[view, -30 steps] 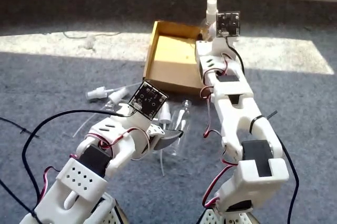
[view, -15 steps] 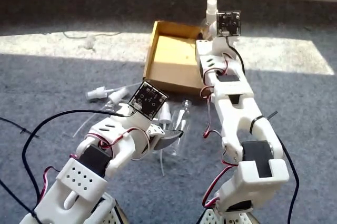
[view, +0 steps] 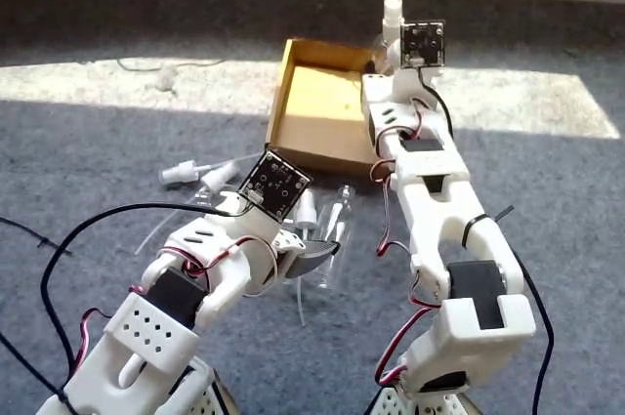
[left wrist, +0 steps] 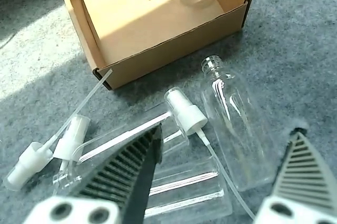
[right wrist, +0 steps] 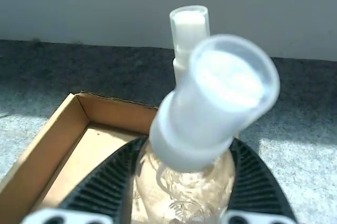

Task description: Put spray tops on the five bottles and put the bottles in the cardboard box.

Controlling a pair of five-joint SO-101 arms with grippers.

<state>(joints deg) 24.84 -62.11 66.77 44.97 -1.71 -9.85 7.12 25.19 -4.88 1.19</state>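
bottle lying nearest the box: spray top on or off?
Off. The bottle has a bare, open threaded neck; a loose spray top lies beside it.

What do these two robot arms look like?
The left arm and right arm are blocky white plastic with black motors at the joints, looped with red and black wires. Each wrist carries a black square camera board. The jaws are dark, ribbed and tapered.

The right wrist camera point(view: 423, 44) hides most of the capped bottle point(view: 393, 13) from above.
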